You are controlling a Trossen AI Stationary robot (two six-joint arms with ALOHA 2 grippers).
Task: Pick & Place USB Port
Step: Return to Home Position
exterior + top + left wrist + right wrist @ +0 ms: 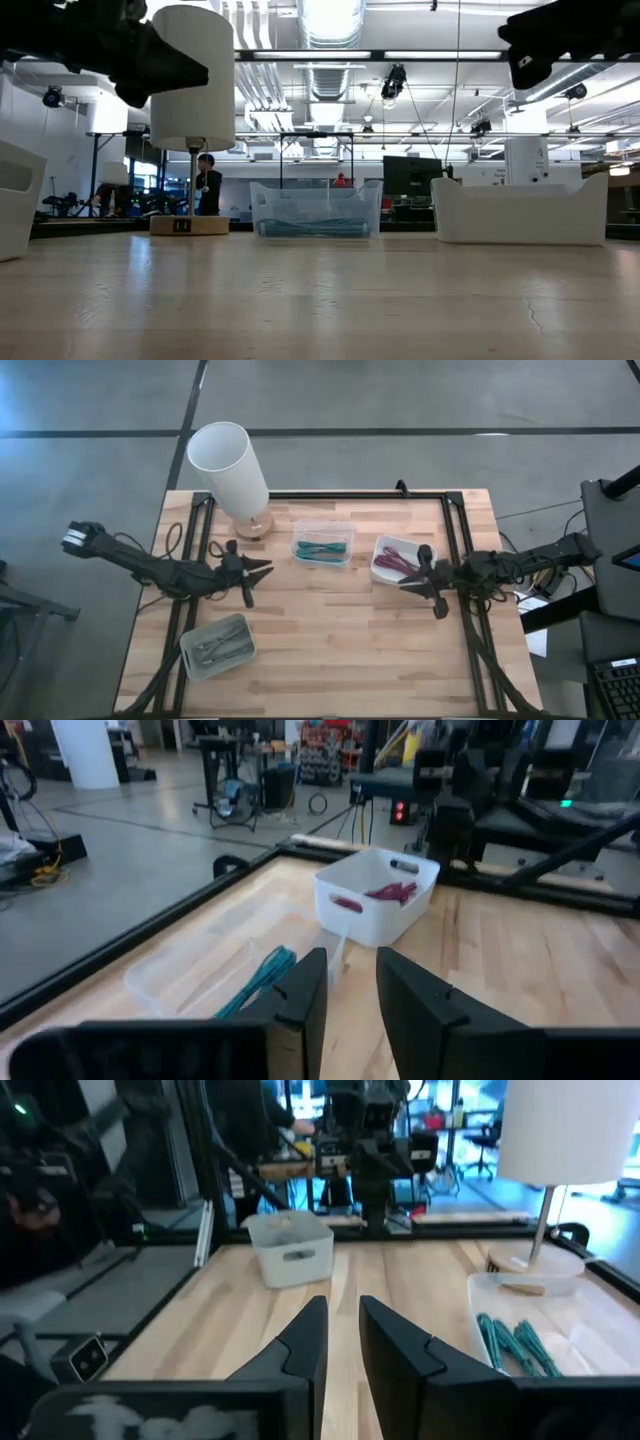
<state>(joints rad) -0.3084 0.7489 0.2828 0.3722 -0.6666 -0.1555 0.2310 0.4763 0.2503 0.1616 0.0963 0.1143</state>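
Observation:
A clear bin (pixel 323 543) in the middle of the table holds teal cables (pixel 260 982). Right of it, a white bin (pixel 400 560) holds magenta cables (pixel 385 893). A grey bin (pixel 217 646) with grey cables sits near the front left. My left gripper (pixel 262 571) hovers left of the clear bin, pointing toward the table's right; its fingers (pixel 352 960) stand a narrow gap apart with nothing between them. My right gripper (pixel 405 582) hovers in front of the white bin, pointing left, its fingers (pixel 343 1308) also narrowly apart and holding nothing.
A white lamp (pixel 235 475) on a wooden base (pixel 515 1262) stands at the far left, beside the clear bin. A black frame (pixel 450 520) runs round the table top. Bare wood lies between the two grippers and along the near edge (pixel 350 670).

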